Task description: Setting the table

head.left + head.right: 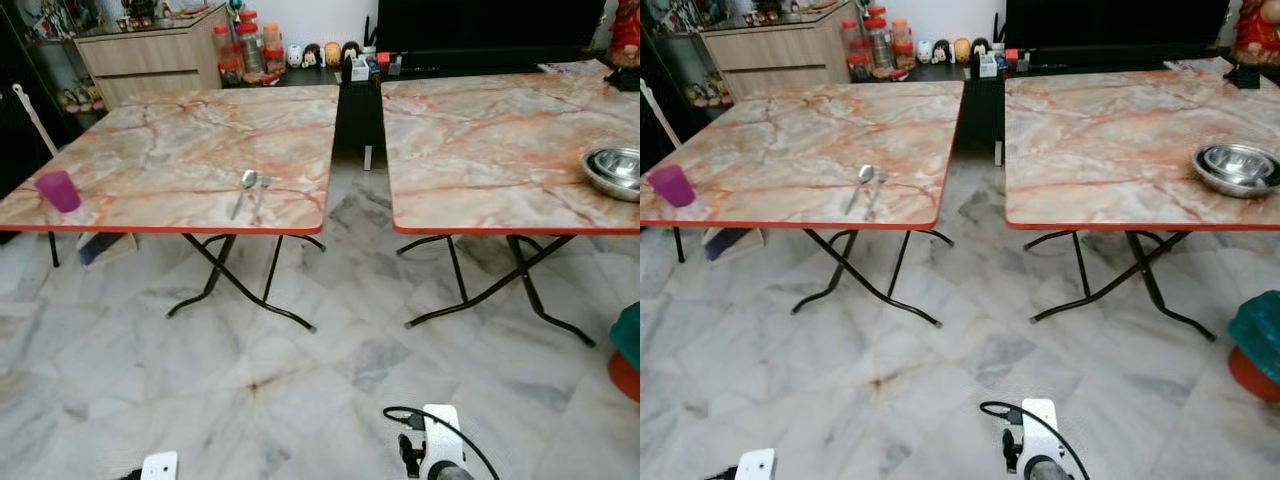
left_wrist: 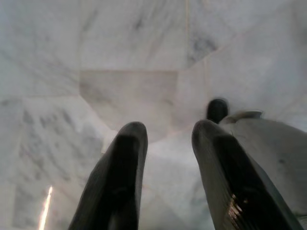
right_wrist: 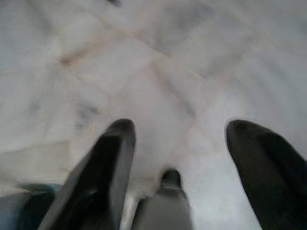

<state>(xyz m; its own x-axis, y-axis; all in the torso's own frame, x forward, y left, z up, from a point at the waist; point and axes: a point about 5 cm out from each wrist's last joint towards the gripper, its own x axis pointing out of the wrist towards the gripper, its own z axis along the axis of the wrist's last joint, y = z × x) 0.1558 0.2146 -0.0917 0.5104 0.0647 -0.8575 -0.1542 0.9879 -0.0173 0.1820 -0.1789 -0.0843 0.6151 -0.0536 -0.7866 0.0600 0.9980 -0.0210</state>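
Two marble-patterned folding tables stand side by side before us on the pale marble floor [image 1: 250, 390]. We take the left table [image 1: 170, 150] as our landmark: a spoon [image 1: 245, 190] and a fork [image 1: 260, 195] lie together near its front edge, a purple cup [image 1: 59, 190] stands at its front left corner, and on the right table [image 1: 480, 140] beside it rest stacked steel bowls [image 1: 614, 170]. Our left gripper [image 2: 165, 143] and right gripper [image 3: 180, 143] hang over the floor, fingers spread apart, holding nothing.
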